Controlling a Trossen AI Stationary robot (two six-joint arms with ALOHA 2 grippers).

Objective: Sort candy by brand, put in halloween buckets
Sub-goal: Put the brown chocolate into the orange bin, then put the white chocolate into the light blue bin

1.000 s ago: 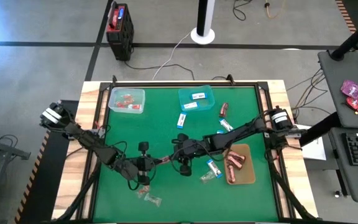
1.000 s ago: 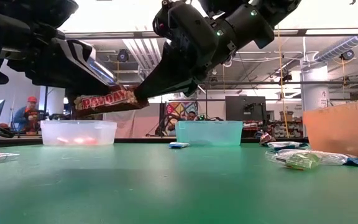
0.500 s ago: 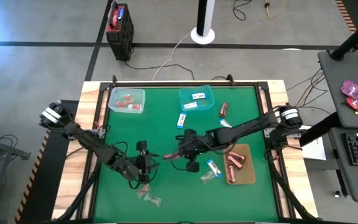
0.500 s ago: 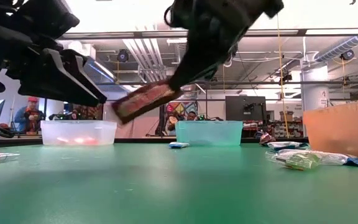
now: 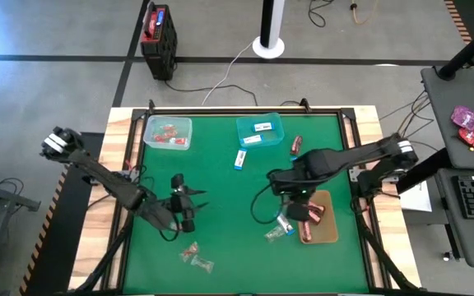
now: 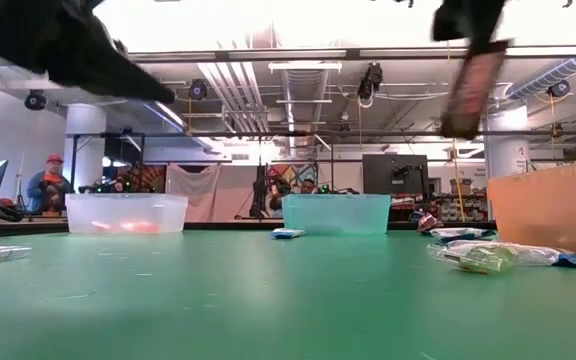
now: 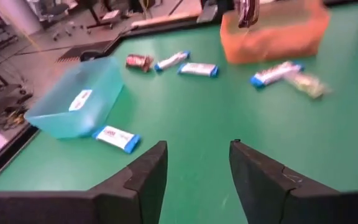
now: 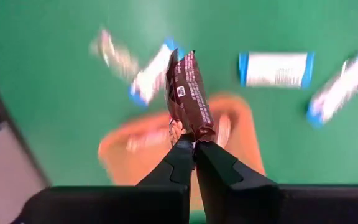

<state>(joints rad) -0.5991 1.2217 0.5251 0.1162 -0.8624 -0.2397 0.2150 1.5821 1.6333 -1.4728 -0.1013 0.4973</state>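
Handoff is done. A second ago both arms met mid-counter with the dark red-brown bar [image 8: 188, 93] between them; now only your right gripper [image 8: 194, 144] has it, jaws pinched shut on one end of the bar. That arm has swung away from centre to the right side of the counter [image 5: 220, 238] and sits just beside the amber-brown tray [image 5: 333, 233], which already holds a few bars. In the low view the bar [image 6: 473, 88] hangs up high, near upright.

Your left gripper [image 7: 194, 165] has pulled back to the left half, jaws partly open and empty, well apart from the right arm.

The rest looks unchanged:
- clear container [image 5: 168, 132] with red-pink sweets in it
- teal container [image 5: 259, 130] with white-and-blue packets in it
- loose packets and one bar [image 5: 296, 145] still on the green
- two clear twists [image 5: 196, 257] near the front edge
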